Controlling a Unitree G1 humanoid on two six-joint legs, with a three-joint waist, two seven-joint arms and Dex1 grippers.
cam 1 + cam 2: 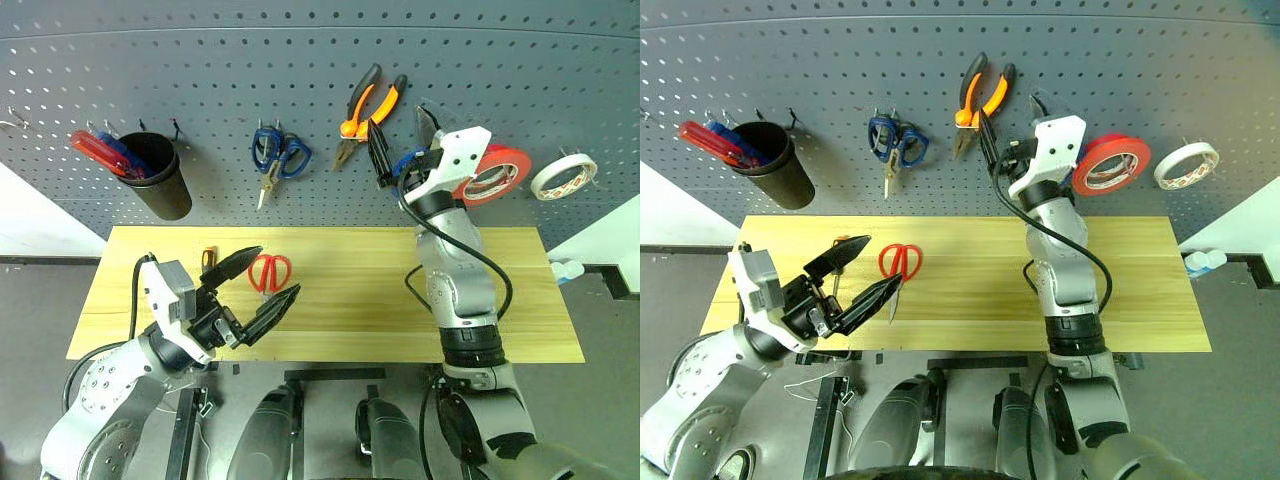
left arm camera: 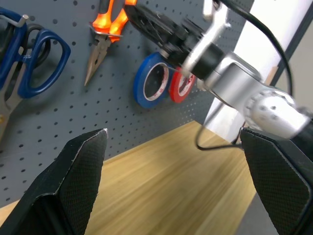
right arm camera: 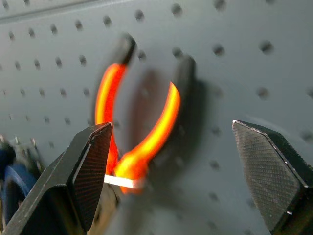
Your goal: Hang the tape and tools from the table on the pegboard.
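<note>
The worktop [image 1: 520,300] lay mostly bare: its middle and whole right half were open wood, with the red-handled scissors [image 1: 269,272] and a short orange-and-black screwdriver [image 1: 208,258] lying toward the left, near the back edge. The left tool [image 1: 260,292] hovered well above the front-left part of the worktop, beside the scissors, its two black fingers spread wide and holding nothing, pointing across toward the right.

Above the back edge rose the pegboard [image 1: 560,80]. On it hung a black cup [image 1: 160,178] at the left, blue-handled scissors [image 1: 277,155], orange-and-black pliers [image 1: 368,112], a blue tape roll [image 2: 151,80], the red tape roll [image 1: 495,175] and a white tape roll [image 1: 563,176] at the far right. Wide bare pegboard remained above that row.

The right arm stood raised from the worktop's right half, forearm nearly upright. The right tool [image 1: 404,140] pointed at the pegboard just beside the pliers, fingers wide apart and empty, with the red tape roll close by on its right.
</note>
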